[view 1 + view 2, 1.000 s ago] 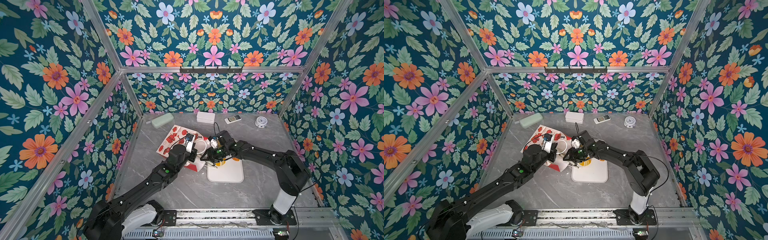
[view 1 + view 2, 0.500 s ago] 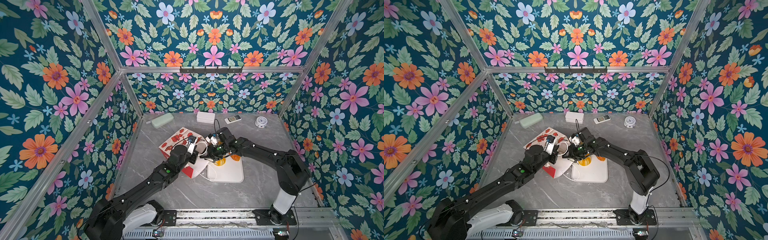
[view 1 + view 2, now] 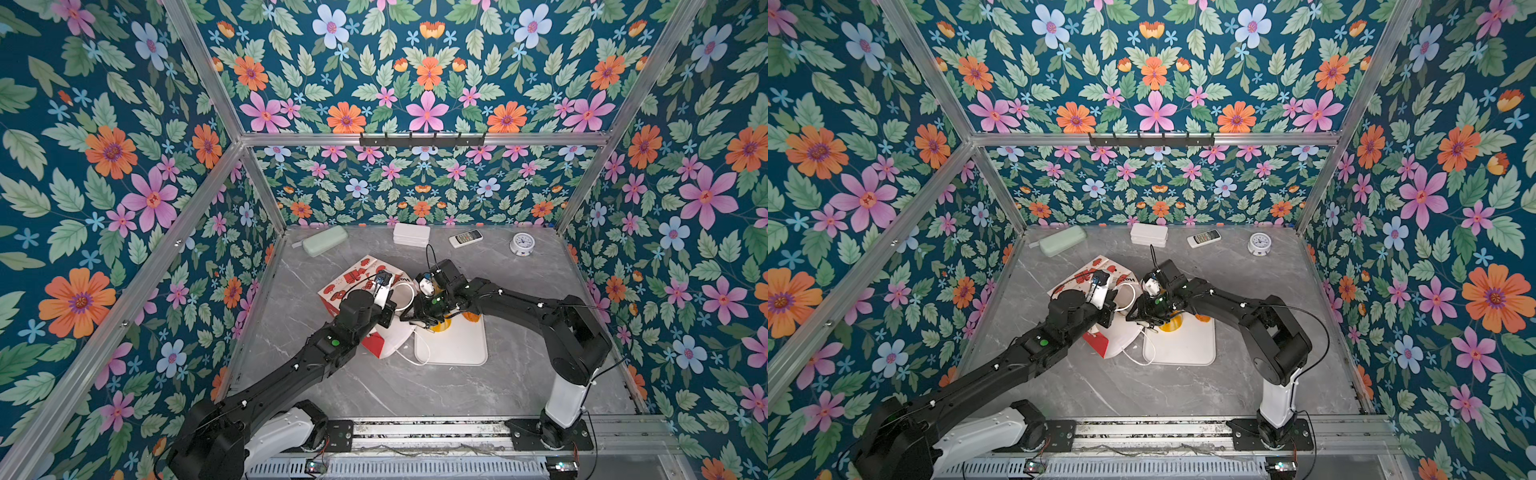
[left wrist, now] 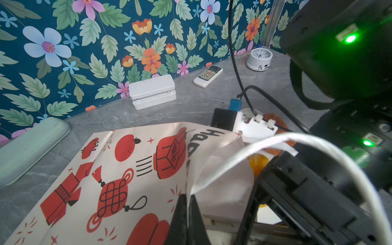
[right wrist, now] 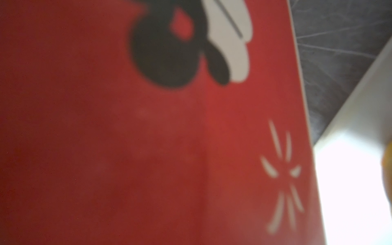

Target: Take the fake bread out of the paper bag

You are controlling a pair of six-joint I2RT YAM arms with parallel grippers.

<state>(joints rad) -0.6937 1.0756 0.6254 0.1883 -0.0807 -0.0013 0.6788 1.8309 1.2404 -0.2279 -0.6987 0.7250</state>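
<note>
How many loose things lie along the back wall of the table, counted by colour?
White: 3 (rectangular plastic box, remote control, small round clock)
Pale green: 1 (oblong case)
Total: 4

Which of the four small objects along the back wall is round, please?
The white round clock, at the row's right end in both top views; the mint-green case, white rectangular box and white remote control are all oblong.
</note>
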